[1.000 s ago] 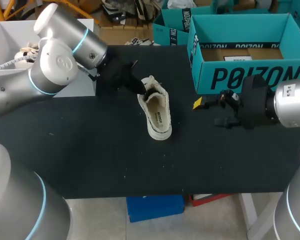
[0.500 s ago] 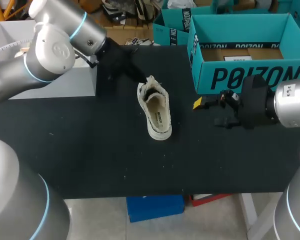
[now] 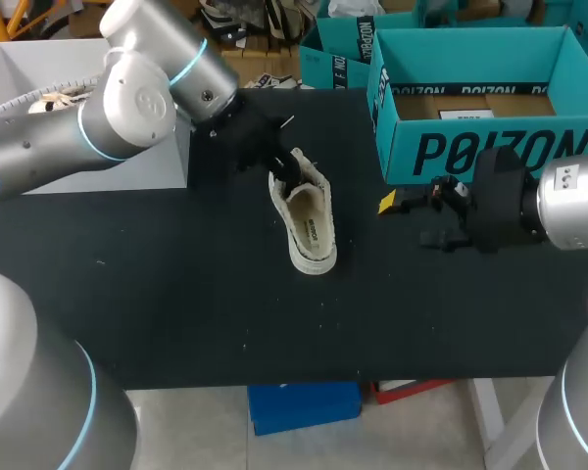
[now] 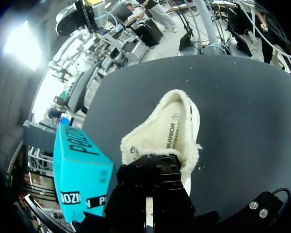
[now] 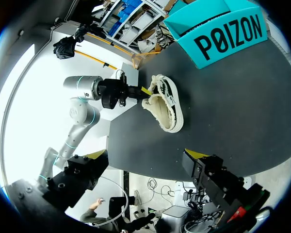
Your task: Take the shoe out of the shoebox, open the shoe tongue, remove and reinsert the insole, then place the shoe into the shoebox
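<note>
Plainly, a black table [image 3: 176,294] bears the cream shoe [image 3: 309,220] and teal shoebox [image 3: 470,152].

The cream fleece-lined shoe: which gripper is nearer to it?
Left. The left gripper is at the cream fleece-lined shoe's opening; the right gripper sits well apart, near the teal shoebox.

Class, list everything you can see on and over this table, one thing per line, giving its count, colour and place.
shoe: one, cream, lying mid-table, outside the shoebox
shoebox: one, teal, open, far right of the table
white box: one, white, far left corner
table: one, black, under everything
left gripper: one, black, at the far end of the shoe's opening
right gripper: one, black with yellow tips, open and empty, right of the shoe, in front of the shoebox
</note>
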`<state>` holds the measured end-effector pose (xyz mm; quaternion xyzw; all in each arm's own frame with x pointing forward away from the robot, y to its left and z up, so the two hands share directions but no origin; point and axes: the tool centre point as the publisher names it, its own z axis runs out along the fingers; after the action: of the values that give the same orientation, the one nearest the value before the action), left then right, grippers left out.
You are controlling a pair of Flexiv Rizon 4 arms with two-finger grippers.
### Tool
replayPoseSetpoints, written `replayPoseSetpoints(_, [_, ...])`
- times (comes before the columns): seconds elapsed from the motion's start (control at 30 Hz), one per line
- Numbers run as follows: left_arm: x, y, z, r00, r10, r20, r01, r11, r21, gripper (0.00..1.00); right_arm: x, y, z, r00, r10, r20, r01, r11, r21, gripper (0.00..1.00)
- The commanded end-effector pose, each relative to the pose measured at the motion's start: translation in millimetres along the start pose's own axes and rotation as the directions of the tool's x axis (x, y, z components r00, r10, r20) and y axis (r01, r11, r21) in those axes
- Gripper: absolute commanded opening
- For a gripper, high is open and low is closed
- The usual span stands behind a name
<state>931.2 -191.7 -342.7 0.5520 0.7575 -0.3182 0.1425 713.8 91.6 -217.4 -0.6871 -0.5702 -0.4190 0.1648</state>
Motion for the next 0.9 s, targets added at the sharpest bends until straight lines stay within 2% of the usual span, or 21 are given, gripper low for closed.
replayPoseSetpoints(0.03, [9.3, -2, 11, 1.000, -0.009, -0.006, 0.009, 1.000, 0.016, 0.00, 0.5, -0.1, 1, 1.000, 0.000, 0.001, 0.000, 1.000, -0.001, 1.00])
replayPoseSetpoints(0.23, [19.5, -7, 22, 0.999, -0.025, -0.021, 0.026, 0.999, 0.040, 0.00, 0.5, -0.1, 1, 1.000, 0.000, 0.001, 0.000, 1.000, -0.001, 1.00])
replayPoseSetpoints(0.53, [3.6, -9, -23, 0.999, -0.001, 0.033, 0.002, 1.000, -0.012, 0.00, 0.5, -0.1, 1, 1.000, 0.000, 0.001, 0.000, 1.000, -0.001, 1.00])
replayPoseSetpoints(0.67, [1.6, -12, -46, 0.999, -0.002, 0.049, 0.003, 1.000, -0.021, 0.27, 0.5, -0.1, 1, 1.000, 0.000, 0.001, 0.000, 1.000, -0.001, 1.00])
replayPoseSetpoints(0.7, [2.1, -13, -51, 0.998, -0.008, 0.055, 0.010, 1.000, -0.027, 0.45, 0.5, -0.1, 1, 1.000, 0.000, 0.001, 0.000, 1.000, -0.001, 1.00])
replayPoseSetpoints(0.77, [3.1, -14, -63, 0.995, -0.029, 0.094, 0.032, 0.999, -0.029, 0.48, 0.5, -0.1, 1, 1.000, 0.000, 0.001, 0.000, 1.000, -0.001, 1.00])
replayPoseSetpoints(0.8, [3.7, -15, -68, 0.993, -0.042, 0.110, 0.045, 0.999, -0.026, 0.56, 0.5, -0.1, 1, 1.000, 0.000, 0.001, 0.000, 1.000, -0.001, 1.00])
replayPoseSetpoints(0.83, [4.9, -17, -75, 0.990, -0.051, 0.132, 0.056, 0.998, -0.027, 0.92, 0.5, -0.1, 1, 1.000, 0.000, 0.001, 0.000, 1.000, -0.001, 1.00])
replayPoseSetpoints(0.87, [6.1, -19, -81, 0.988, -0.060, 0.141, 0.065, 0.997, -0.030, 1.00, 0.5, -0.1, 1, 1.000, 0.000, 0.001, 0.000, 1.000, -0.001, 1.00])
replayPoseSetpoints(0.9, [7.9, -21, -86, 0.986, -0.072, 0.149, 0.078, 0.996, -0.038, 1.00, 0.5, -0.1, 1, 1.000, 0.000, 0.001, 0.000, 1.000, -0.001, 1.00])
